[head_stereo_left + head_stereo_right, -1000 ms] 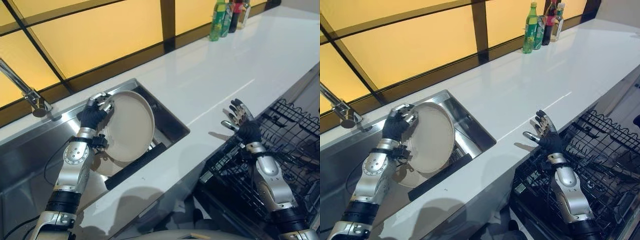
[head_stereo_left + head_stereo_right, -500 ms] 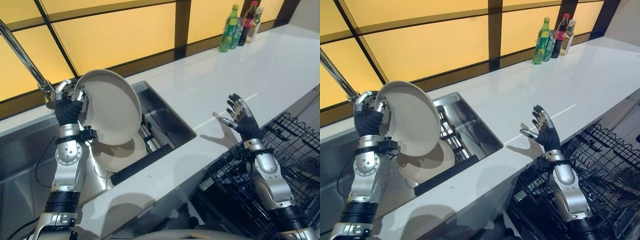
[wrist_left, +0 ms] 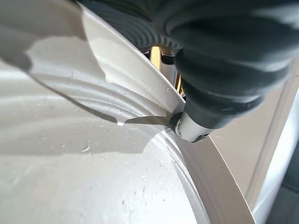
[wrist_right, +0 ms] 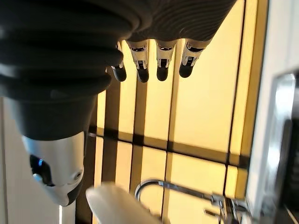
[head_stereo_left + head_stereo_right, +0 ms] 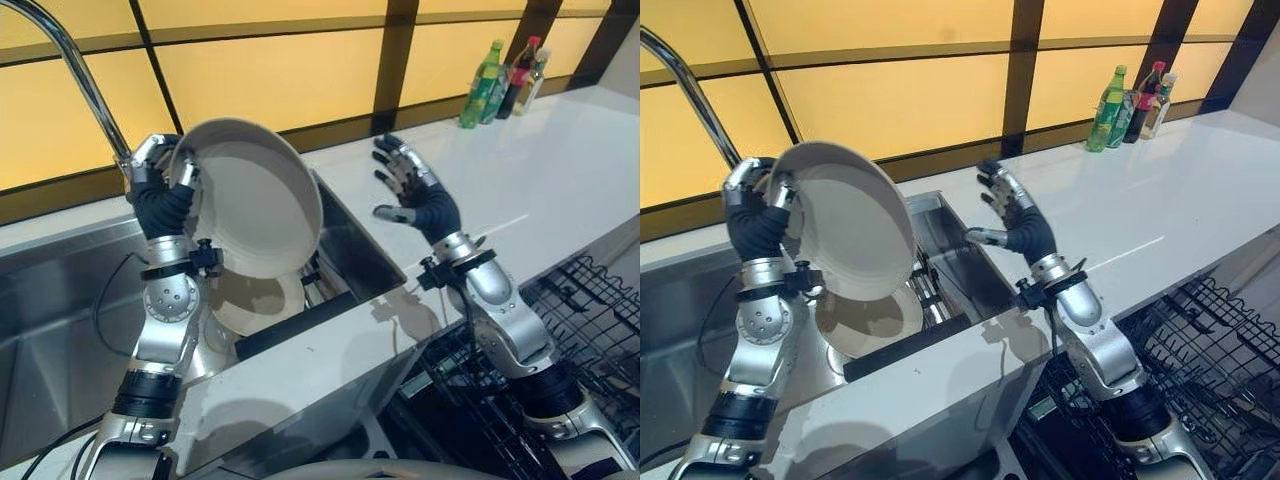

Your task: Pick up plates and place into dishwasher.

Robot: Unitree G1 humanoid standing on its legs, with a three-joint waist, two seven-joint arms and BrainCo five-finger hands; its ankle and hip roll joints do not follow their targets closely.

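Observation:
A cream plate [image 5: 255, 198] is held up on edge above the sink [image 5: 60, 300], its face turned to the right. My left hand [image 5: 160, 195] is shut on its left rim, thumb pressed on the inner face [image 3: 191, 126]. A second cream plate [image 5: 258, 305] lies in the sink below it. My right hand [image 5: 415, 195] is raised over the sink's right edge, open with fingers spread, a short gap from the held plate. The plate's rim [image 4: 117, 205] shows past the right hand's fingers [image 4: 159, 60]. The dishwasher rack [image 5: 560, 330] stands pulled out at lower right.
A curved tap [image 5: 75, 60] rises just behind my left hand. Bottles [image 5: 505, 80] stand at the far right of the white counter [image 5: 540, 170]. A black bar [image 5: 300, 320] lies along the sink's front edge. Amber panels back the counter.
The left hand has lifted the plate higher and to the left. The right hand has swung up from beside the dishwasher rack to above the sink edge, near the plate.

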